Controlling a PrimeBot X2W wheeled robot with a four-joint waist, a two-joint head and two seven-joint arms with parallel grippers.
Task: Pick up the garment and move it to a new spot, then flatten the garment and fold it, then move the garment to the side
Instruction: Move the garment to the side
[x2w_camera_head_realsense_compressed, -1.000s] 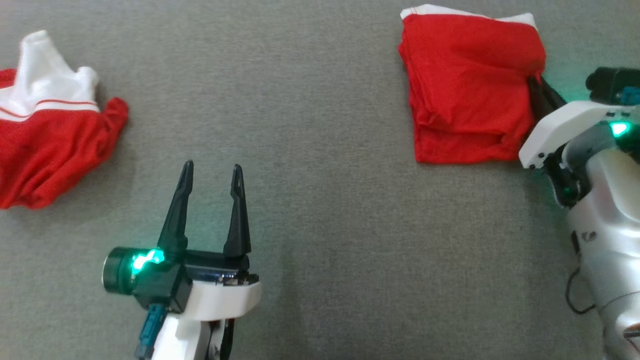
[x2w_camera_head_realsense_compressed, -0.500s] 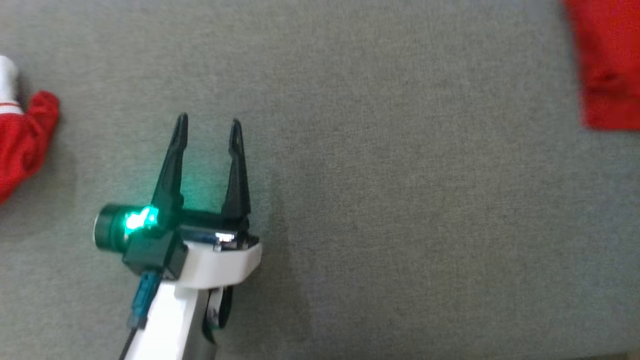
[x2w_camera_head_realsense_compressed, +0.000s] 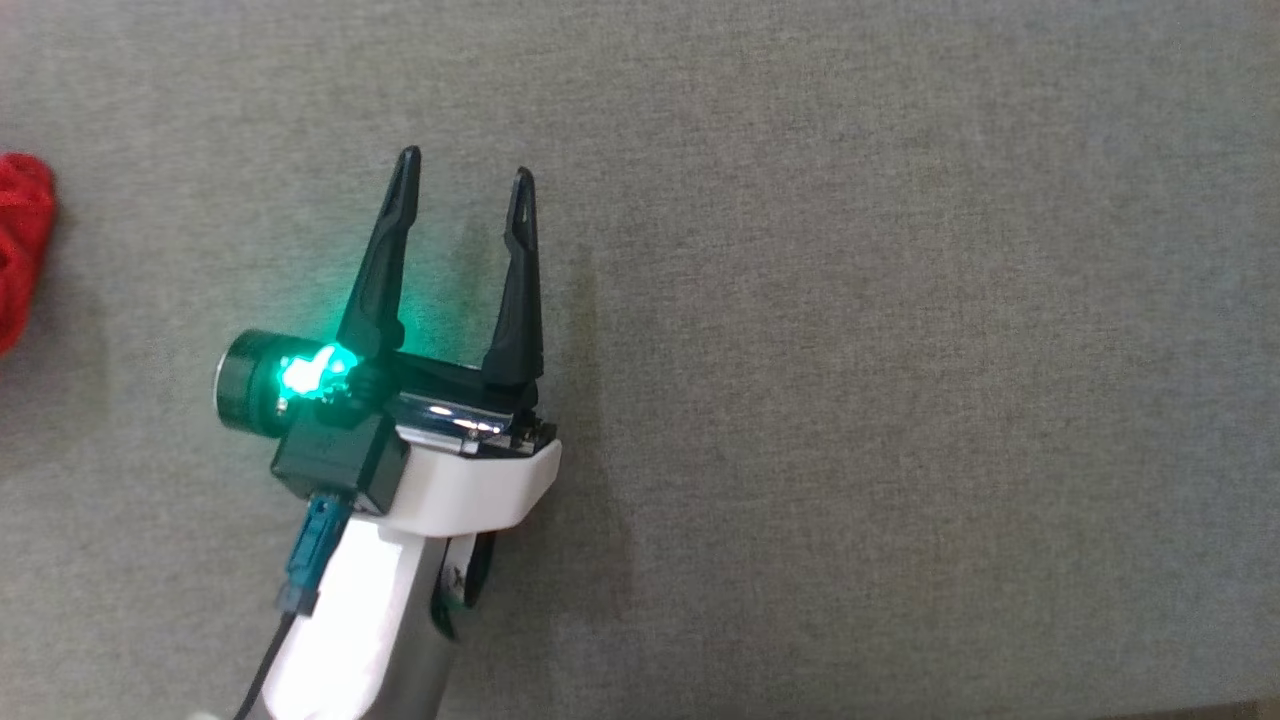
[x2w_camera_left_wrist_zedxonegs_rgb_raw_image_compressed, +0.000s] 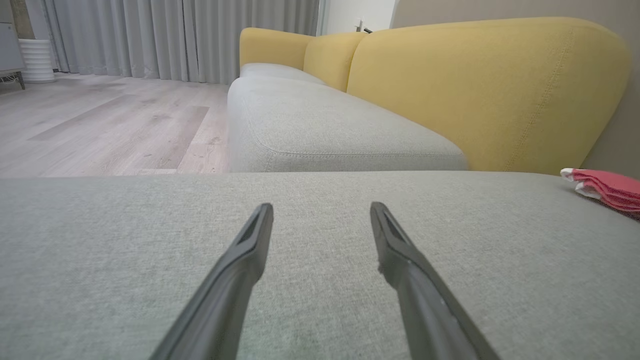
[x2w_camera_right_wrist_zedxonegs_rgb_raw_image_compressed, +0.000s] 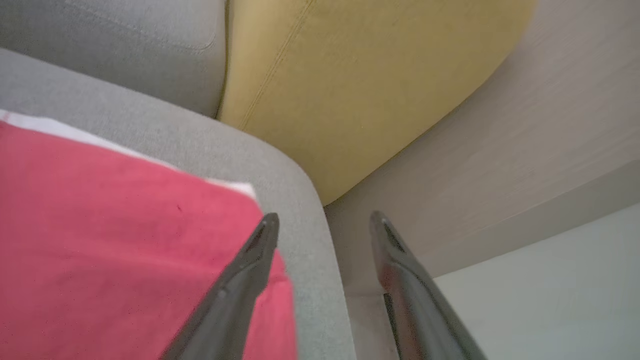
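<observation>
left gripper (x2w_camera_head_realsense_compressed: 465, 165): fingers spread wide, pointing up the head view
left forearm (x2w_camera_head_realsense_compressed: 350, 620): pale, angled slightly right
right gripper (x2w_camera_right_wrist_zedxonegs_rgb_raw_image_compressed: 324, 216): fingers apart

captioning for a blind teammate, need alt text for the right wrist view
The right gripper stands open and empty above the corner of a grey cushion. A folded red garment with a white edge lies on it at left; a yellow backrest rises behind.
</observation>
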